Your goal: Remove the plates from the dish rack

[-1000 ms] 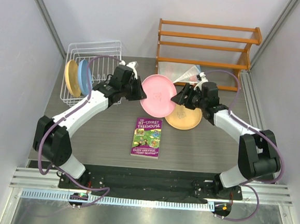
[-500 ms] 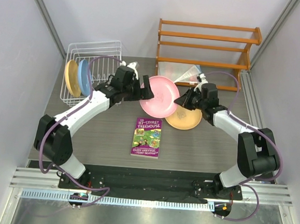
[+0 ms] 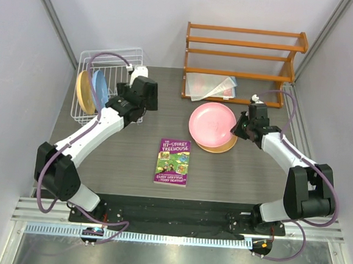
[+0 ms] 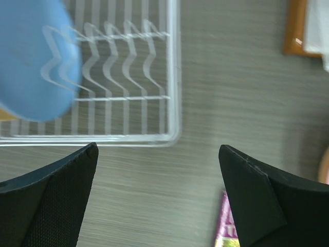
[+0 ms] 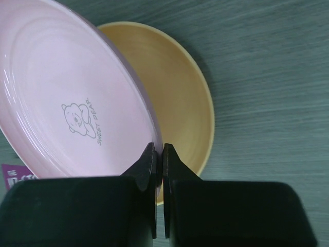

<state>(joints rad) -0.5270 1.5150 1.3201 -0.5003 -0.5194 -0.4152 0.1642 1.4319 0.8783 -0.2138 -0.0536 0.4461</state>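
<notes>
Grey table (image 3: 131, 159): two plates (image 3: 98, 89) (image 3: 83, 92) upright in the dish rack (image 3: 118, 57), one pink plate (image 3: 211, 124) pinched by right gripper (image 5: 159, 149) over one yellow plate (image 3: 221, 149); left gripper (image 4: 158, 149) wide

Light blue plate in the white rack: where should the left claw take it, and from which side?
Probably the exposed top rim of the light blue plate, coming from above, with the open left claw straddling its thin edge. It stands on edge in the dish rack, and the yellow plate sits close beside it, so the faces offer little room.
</notes>
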